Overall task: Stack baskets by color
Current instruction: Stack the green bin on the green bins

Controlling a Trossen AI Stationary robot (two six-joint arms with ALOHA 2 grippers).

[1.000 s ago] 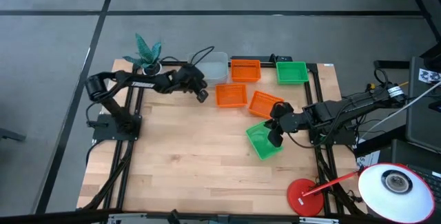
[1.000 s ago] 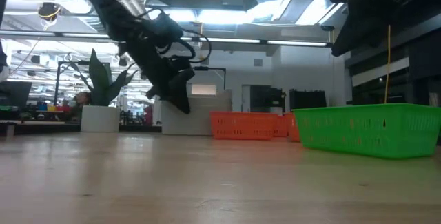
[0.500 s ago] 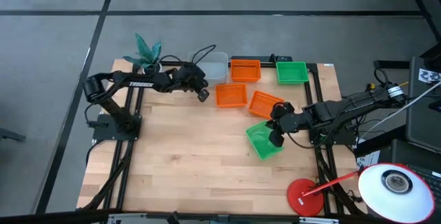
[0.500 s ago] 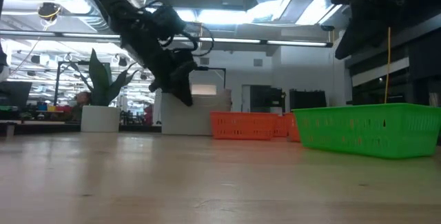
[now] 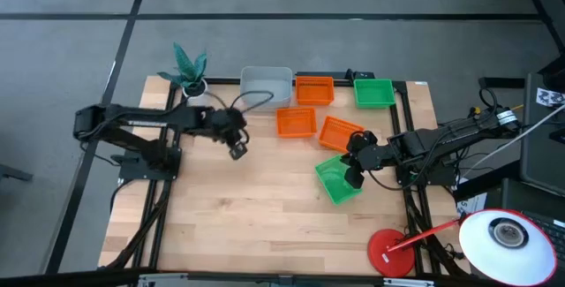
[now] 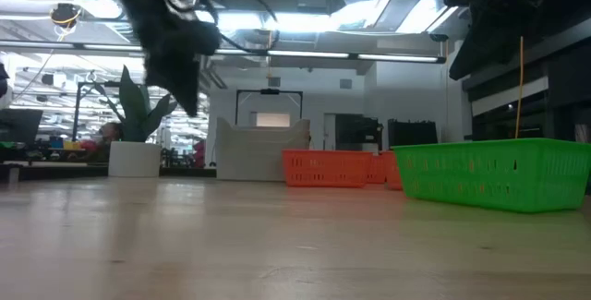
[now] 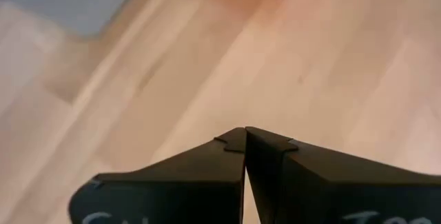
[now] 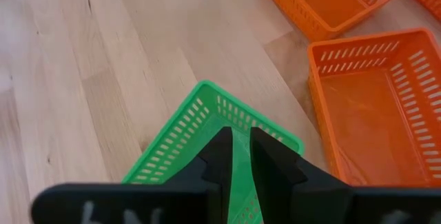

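At bench's 3 o'clock: right tool point(image 5: 353, 179) hovers above green basket point(image 5: 338, 181).
Right tool holds still; left tool point(image 5: 237, 152) clenched, empty.

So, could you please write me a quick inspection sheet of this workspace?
Surface: pale wooden table, bare at front.
Job's things: pale grey plastic basket, three orange plastic baskets, green plastic basket at the back, another green basket.
Clutter: white pot with teal plant; red round lamp base.
Hands: left hand shut, empty; right hand slightly open above the near green basket.
Cables: loop beside the grey basket.
Surroundings: grey floor.
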